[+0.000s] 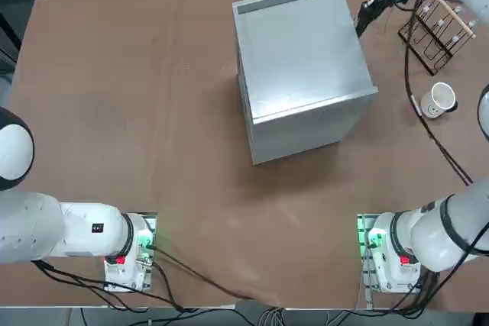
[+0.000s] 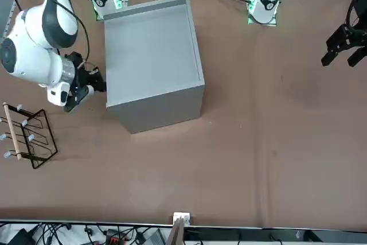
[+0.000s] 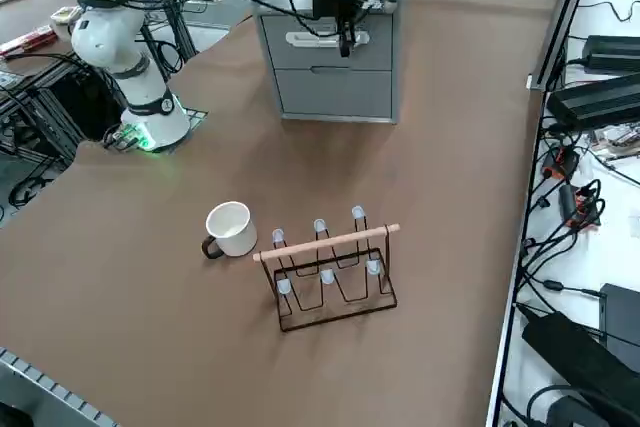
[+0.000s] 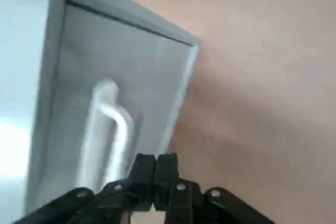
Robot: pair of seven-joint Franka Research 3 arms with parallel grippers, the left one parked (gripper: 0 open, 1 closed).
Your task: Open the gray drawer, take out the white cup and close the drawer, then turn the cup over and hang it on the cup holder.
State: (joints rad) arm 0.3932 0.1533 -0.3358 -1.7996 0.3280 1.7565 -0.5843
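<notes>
One right end effector (image 4: 156,158), fingers together, near handle (image 4: 119,135) of gray drawer (image 3: 290,52); contact unclear. Drawer shut, in cabinet (image 1: 306,51) just left of end effector. White cup (image 3: 232,228) upright on tabletop (image 3: 150,317), right of end effector and closer to robot's bases, dark cup handle (image 3: 210,248) attached. Cup holder (image 3: 330,287) right of end effector, well apart, wooden rod (image 3: 330,243) along it.

In the top view, the picture's edge cuts the right arm (image 1: 451,234). In the wrist view, the drawer handle (image 4: 113,124) is blurred, and the cabinet (image 4: 31,77) is cut off by the edge.
</notes>
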